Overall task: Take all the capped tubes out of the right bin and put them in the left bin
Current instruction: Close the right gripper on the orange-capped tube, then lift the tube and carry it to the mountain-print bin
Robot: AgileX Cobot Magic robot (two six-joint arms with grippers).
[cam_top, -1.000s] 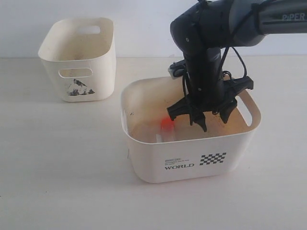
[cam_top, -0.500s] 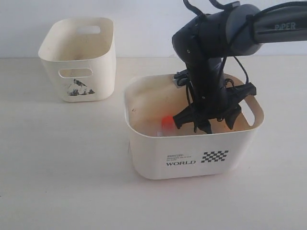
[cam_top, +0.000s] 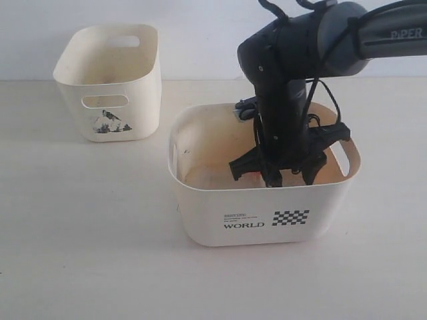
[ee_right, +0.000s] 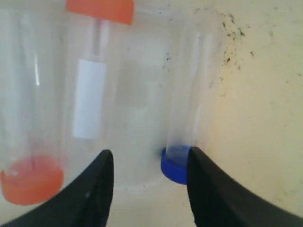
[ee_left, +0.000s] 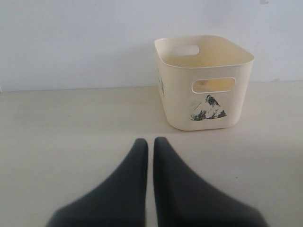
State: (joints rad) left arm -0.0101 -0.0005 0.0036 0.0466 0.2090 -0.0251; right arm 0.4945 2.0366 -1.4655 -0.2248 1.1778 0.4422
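The right bin (cam_top: 200, 200) marked "WORLD" holds my right gripper (cam_top: 270, 172), sunk deep inside it and open. In the right wrist view the right gripper (ee_right: 149, 158) hangs just above the stained floor. One clear capped tube lies there with its orange cap (ee_right: 31, 180) beside one finger. A second capped tube (ee_right: 90, 94) with a white label has its orange cap (ee_right: 100, 9) at the far end. The left bin (cam_top: 107, 87) with the mountain picture stands apart. My left gripper (ee_left: 150, 142) is shut and empty, facing the left bin (ee_left: 203, 80).
A clear tube with a blue cap (ee_right: 174, 165) lies against the inner side of my right gripper's other finger. The bin floor carries brown stains and dark specks (ee_right: 232, 33). The right arm (cam_top: 287, 60) fills the space above the right bin.
My right gripper has dropped lower into the right bin, which shifted slightly. The orange cap that showed from outside is now mostly hidden behind the gripper.
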